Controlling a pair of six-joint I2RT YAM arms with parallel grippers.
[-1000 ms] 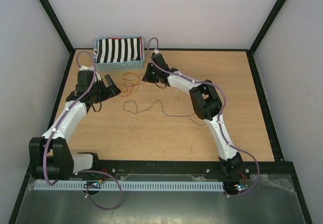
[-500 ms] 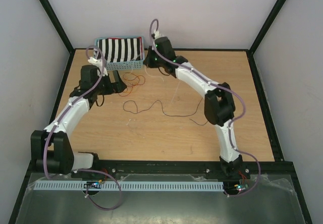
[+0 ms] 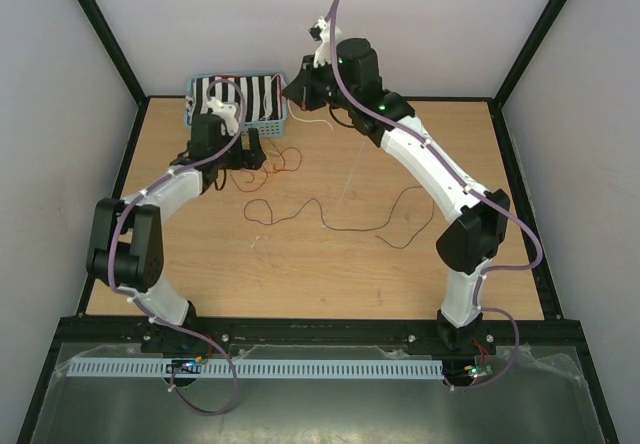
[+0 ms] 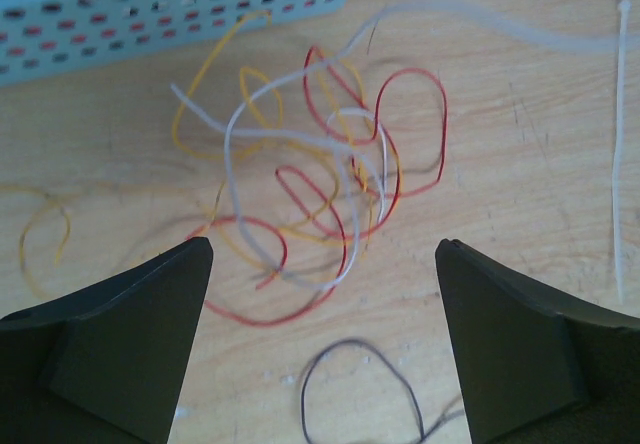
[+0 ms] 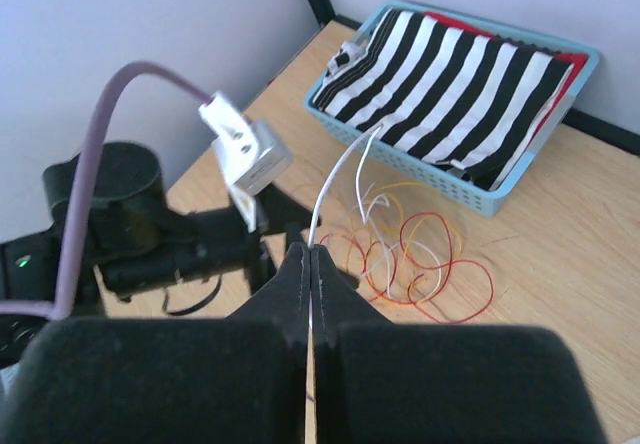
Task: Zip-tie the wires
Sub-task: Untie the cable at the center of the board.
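The wires [image 4: 330, 164] are a loose tangle of red, orange and yellow loops on the wooden table, just in front of the blue basket. They also show in the top view [image 3: 272, 159] and the right wrist view [image 5: 425, 254]. A black-brown wire [image 3: 325, 219] trails across the table's middle, and one of its loops [image 4: 360, 389] lies between the left jaws. My left gripper [image 4: 325, 254] is open and empty, low over the tangle [image 3: 253, 150]. My right gripper [image 5: 310, 252] is raised near the basket [image 3: 297, 92], shut on a white wire. The rest of the white wire threads through the tangle [image 4: 235, 154].
A blue basket [image 3: 277, 116] holding a black-and-white striped cloth [image 5: 460, 74] stands at the back left. A white zip tie [image 4: 620, 144] lies flat on the table to the right of the tangle. Black frame rails edge the table.
My right arm has risen and swung toward the back, lifting the white wire up. My left gripper has moved right and back to hover over the wire tangle.
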